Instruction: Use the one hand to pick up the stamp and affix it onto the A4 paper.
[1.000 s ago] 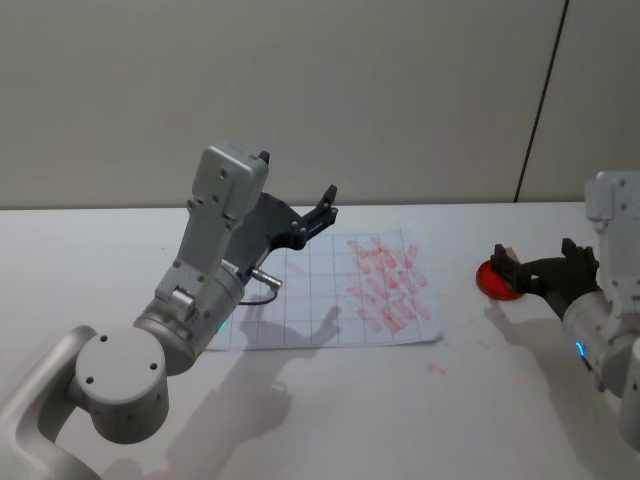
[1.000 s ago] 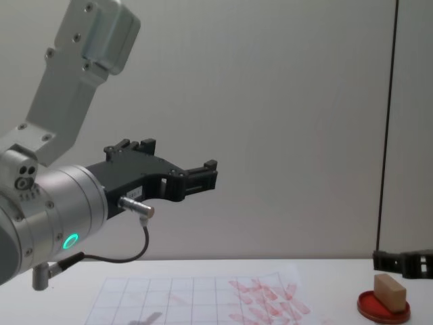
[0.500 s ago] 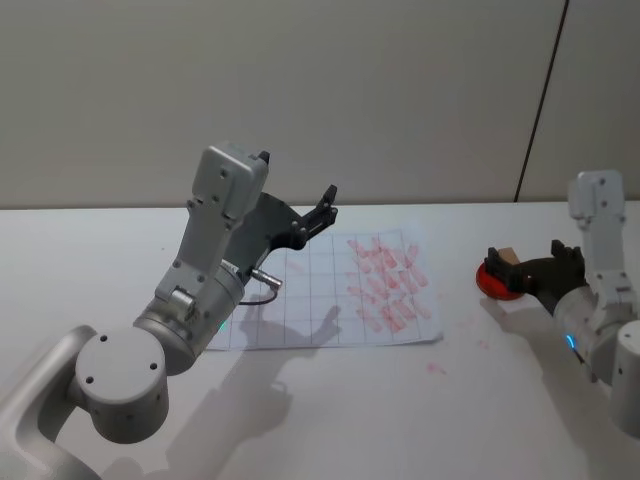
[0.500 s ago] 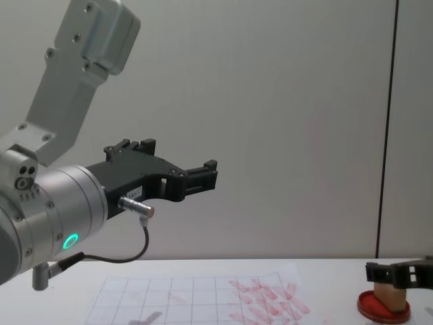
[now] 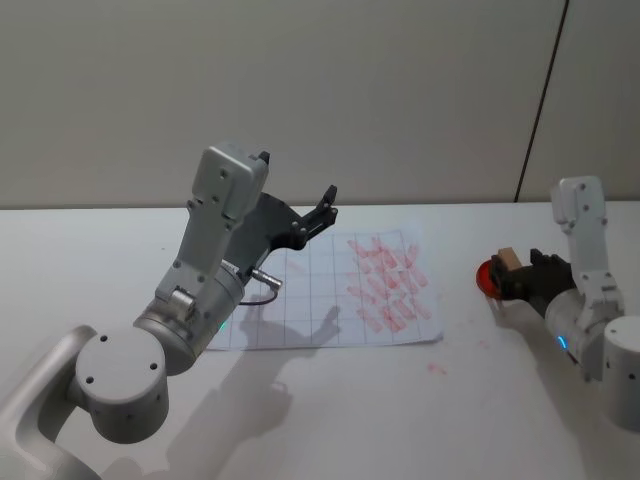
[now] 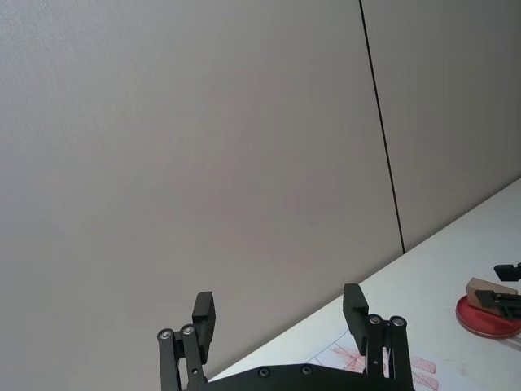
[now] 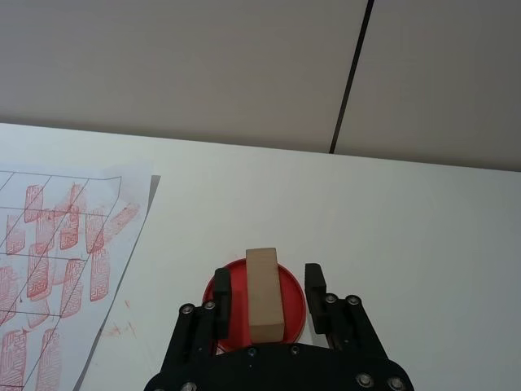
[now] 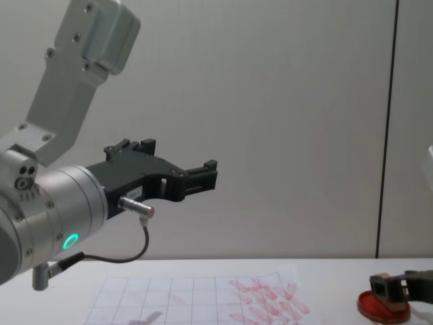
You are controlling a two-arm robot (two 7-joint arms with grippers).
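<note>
1. Head view: the stamp stands on the red ink pad at mid right, with the right gripper around it; the paper lies flat in the centre
2. Left wrist view: the left gripper hangs in the air at the bottom edge, fingers spread, nothing in them
3. Right wrist view: the right gripper's fingers sit either side of the stamp, a small gap on each side, still closing
4. Chest view: right gripper is low in the bottom right corner, at the pad

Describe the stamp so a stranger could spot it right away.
On the white table, look right of the A4 paper to the round red ink pad. The stamp stands on it, between the right gripper's open fingers. It is a small tan wooden block, while the pad is flat and red.
</note>
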